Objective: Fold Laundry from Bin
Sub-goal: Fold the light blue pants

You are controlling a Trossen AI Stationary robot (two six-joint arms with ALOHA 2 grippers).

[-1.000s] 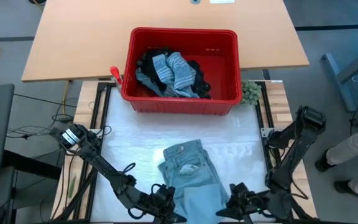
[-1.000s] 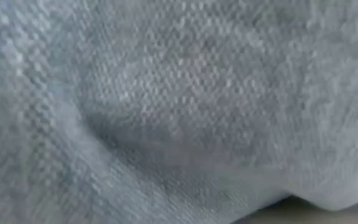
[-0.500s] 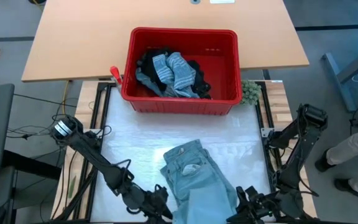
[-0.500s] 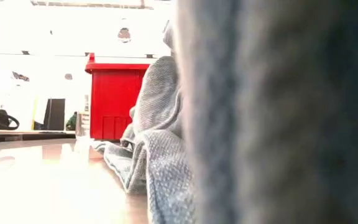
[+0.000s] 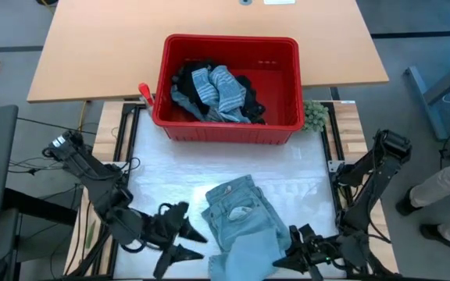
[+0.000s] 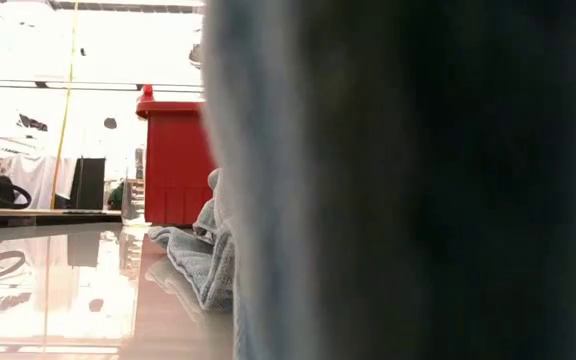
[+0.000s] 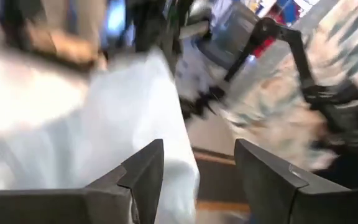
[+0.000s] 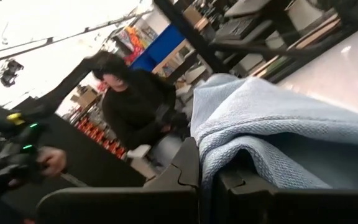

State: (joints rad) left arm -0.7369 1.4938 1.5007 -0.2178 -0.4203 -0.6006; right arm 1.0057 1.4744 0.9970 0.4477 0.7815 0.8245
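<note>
One garment out on the desk, the rest in the bin (image 5: 229,45) at 12 o'clock.
Left claw (image 5: 184,238) has released the denim-blue garment (image 5: 241,218), jaws apart; right claw (image 5: 294,251) pinches its 5 o'clock corner, mid-fold.

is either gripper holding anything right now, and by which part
The right gripper pinches the light blue garment at its near edge. The left gripper is open beside it, holding nothing.
</note>
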